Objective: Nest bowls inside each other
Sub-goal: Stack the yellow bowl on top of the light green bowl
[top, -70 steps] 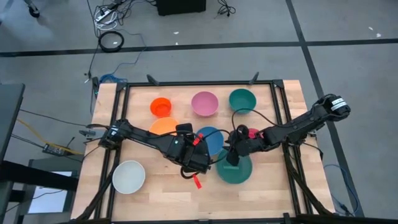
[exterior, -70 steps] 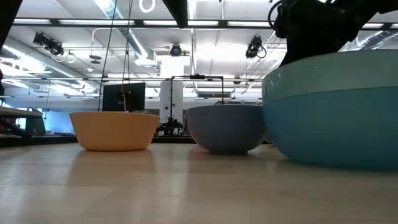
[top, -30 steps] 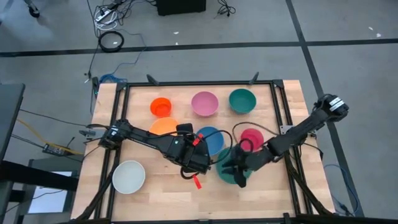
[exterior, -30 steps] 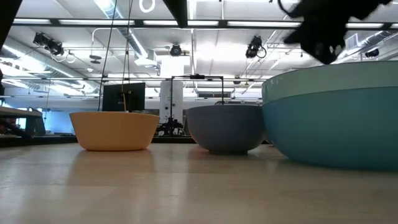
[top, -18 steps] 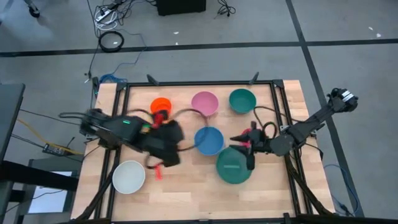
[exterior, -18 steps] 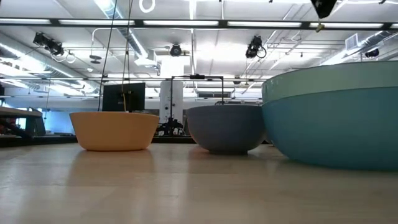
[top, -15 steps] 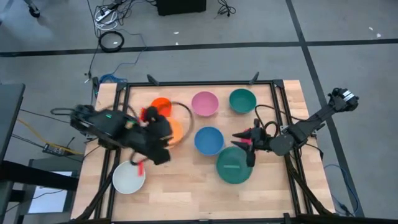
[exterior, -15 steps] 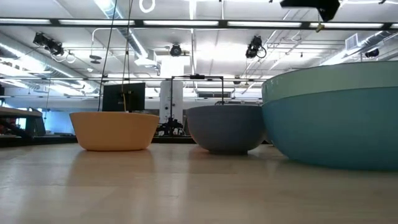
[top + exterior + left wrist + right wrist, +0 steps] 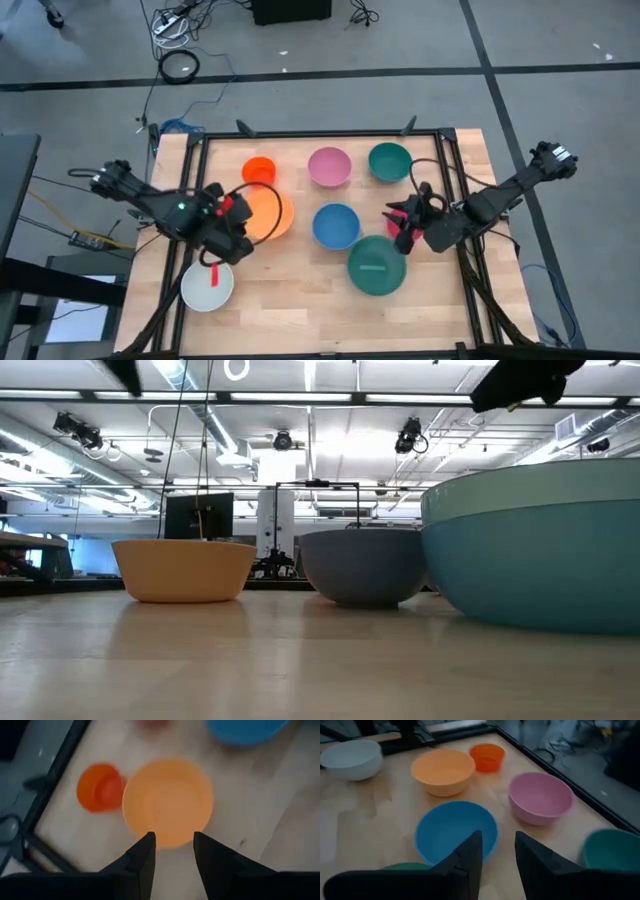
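Observation:
Bowls stand on their bases on the wooden table: orange-red (image 9: 258, 170), pink (image 9: 329, 166), green (image 9: 390, 162), orange (image 9: 267, 212), blue (image 9: 336, 226), white (image 9: 207, 285) and a large teal one (image 9: 377, 266). In the low view the teal bowl (image 9: 540, 550) shows a paler band above a bluer wall. A small magenta bowl (image 9: 393, 229) is mostly hidden under my right gripper. My left gripper (image 9: 174, 842) hovers open over the orange bowl's left side (image 9: 167, 802), holding nothing. My right gripper (image 9: 497, 845) hangs open right of the blue bowl (image 9: 456, 830), holding nothing.
A black frame (image 9: 320, 133) runs along the table's edges. Bare wood lies along the near edge between the white and teal bowls (image 9: 290, 300). Cables loop over both arms.
My left gripper has swung from the table's middle, beside the blue and teal bowls, toward the left edge to the orange bowl, rolling as it went. My right gripper has risen off the large teal bowl toward the far right and tipped up nearer to level. No bowl has moved.

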Action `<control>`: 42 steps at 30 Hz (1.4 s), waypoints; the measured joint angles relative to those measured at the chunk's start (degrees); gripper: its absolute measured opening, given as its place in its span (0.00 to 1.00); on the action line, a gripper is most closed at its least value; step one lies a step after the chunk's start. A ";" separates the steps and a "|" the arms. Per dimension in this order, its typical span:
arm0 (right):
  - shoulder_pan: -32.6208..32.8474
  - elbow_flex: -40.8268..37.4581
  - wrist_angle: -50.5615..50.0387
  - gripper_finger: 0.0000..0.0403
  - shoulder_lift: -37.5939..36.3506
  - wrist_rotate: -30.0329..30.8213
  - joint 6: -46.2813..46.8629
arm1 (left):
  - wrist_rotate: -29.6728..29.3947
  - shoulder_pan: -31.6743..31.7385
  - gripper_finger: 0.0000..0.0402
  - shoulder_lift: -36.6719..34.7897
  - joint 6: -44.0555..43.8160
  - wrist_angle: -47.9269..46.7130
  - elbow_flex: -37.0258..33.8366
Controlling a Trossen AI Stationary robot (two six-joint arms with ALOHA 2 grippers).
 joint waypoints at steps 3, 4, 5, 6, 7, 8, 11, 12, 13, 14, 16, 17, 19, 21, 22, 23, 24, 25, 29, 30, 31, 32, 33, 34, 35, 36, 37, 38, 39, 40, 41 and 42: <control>-0.10 4.16 -9.55 0.26 -0.02 -0.04 5.59 | 4.36 -0.89 0.35 -0.60 -3.86 1.53 -5.26; -0.10 5.47 -12.49 0.26 -0.02 -0.10 7.42 | 5.94 -1.24 0.35 -0.62 -4.95 1.49 -6.49; -0.12 6.51 -15.00 0.26 -0.02 -0.13 9.25 | 7.41 -1.76 0.35 -0.71 -6.22 1.50 -7.79; -0.16 7.45 -18.13 0.26 -0.02 -0.21 11.20 | 8.82 -2.30 0.35 -0.73 -7.56 1.42 -8.93; -0.19 8.12 -20.96 0.26 0.00 -0.40 13.09 | 9.91 -2.93 0.35 -0.73 -8.90 1.36 -9.87; -0.19 8.63 -23.30 0.26 0.00 -0.75 14.85 | 10.65 -3.67 0.35 -0.72 -10.26 1.45 -10.62; -0.81 9.22 -29.89 0.26 0.00 -4.13 20.54 | 11.00 -5.81 0.35 -0.75 -12.93 2.18 -12.22; -1.10 9.22 -31.81 0.26 0.04 -5.61 22.50 | 9.87 -6.25 0.35 -0.75 -12.96 3.20 -12.71; -1.33 9.22 -33.46 0.26 0.29 -7.03 24.36 | 7.64 -6.49 0.35 -0.73 -12.83 4.39 -13.32; -1.60 9.22 -35.03 0.26 0.68 -8.27 25.91 | 5.14 -6.47 0.35 -0.73 -12.53 5.62 -14.02; -1.79 9.22 -37.43 0.26 1.66 -10.81 28.40 | 1.39 -6.09 0.35 -0.73 -10.46 8.23 -15.77; -1.81 9.22 -37.96 0.26 2.20 -11.89 29.05 | 0.34 -5.67 0.35 -0.73 -9.38 9.33 -16.77; -1.78 9.22 -38.02 0.26 3.50 -13.44 29.36 | -0.10 -4.63 0.35 -0.73 -6.28 11.75 -19.28; -1.54 9.22 -37.54 0.26 4.64 -14.06 29.29 | -1.16 -3.44 0.35 -0.69 -3.68 14.69 -21.99; -1.27 9.22 -37.39 0.26 4.97 -14.10 29.21 | -1.46 -2.85 0.35 -0.69 -2.67 15.62 -23.06; -1.03 9.22 -37.17 0.26 5.22 -14.08 29.10 | -1.84 -2.34 0.35 -0.69 -1.83 16.00 -23.97; -0.80 9.22 -36.98 0.26 5.32 -14.10 29.02 | -2.31 -1.84 0.35 -0.69 -0.79 16.00 -24.67; -0.55 9.20 -36.70 0.26 5.35 -14.08 29.01 | -2.74 -1.31 0.35 -0.69 0.08 16.02 -25.27; -0.43 9.20 -35.78 0.26 5.18 -14.08 28.99 | -5.11 1.62 0.35 -0.69 1.88 18.08 -27.06; -0.45 9.20 -35.56 0.26 5.16 -14.05 28.97 | -4.93 2.39 0.35 -0.69 3.85 19.10 -27.16; -0.45 9.20 -35.46 0.26 5.14 -14.05 28.97 | -4.64 3.13 0.35 -0.69 5.76 20.32 -27.17; -0.45 9.20 -35.44 0.26 5.14 -14.05 28.97 | -4.42 3.89 0.35 -0.69 7.86 21.84 -27.17; -0.45 9.20 -35.44 0.26 5.14 -14.06 28.95 | -4.31 4.68 0.35 -0.69 10.19 23.72 -27.17; -0.44 9.20 -35.44 0.26 5.14 -14.06 28.95 | -4.21 5.62 0.36 -0.69 12.69 25.73 -27.17; -0.43 9.20 -35.44 0.26 5.14 -14.06 28.95 | -3.92 6.65 0.36 -0.69 15.01 27.47 -27.17; -0.43 9.20 -35.40 0.26 5.14 -14.06 28.94 | -3.46 7.74 0.36 -0.69 17.10 28.58 -27.17; -0.43 9.20 -35.38 0.26 5.14 -14.06 28.95 | -2.34 8.99 0.36 -0.69 19.10 29.18 -27.17; -0.43 9.20 -35.28 0.26 5.14 -14.06 28.93 | -1.51 10.16 0.36 -0.69 20.97 29.69 -27.17; -0.43 9.20 -35.13 0.26 5.14 -14.06 28.92 | -1.22 11.12 0.36 -0.67 22.93 29.85 -27.17; -0.43 9.20 -35.07 0.26 5.14 -14.06 28.90 | -1.28 11.87 0.36 -0.67 25.18 29.78 -27.17; -0.43 9.20 -35.06 0.26 5.14 -14.06 28.88 | -1.47 12.44 0.36 -0.67 27.60 29.80 -27.17; -0.43 9.20 -35.04 0.26 5.16 -14.06 28.84 | -1.62 12.85 0.36 -0.67 30.17 29.91 -27.17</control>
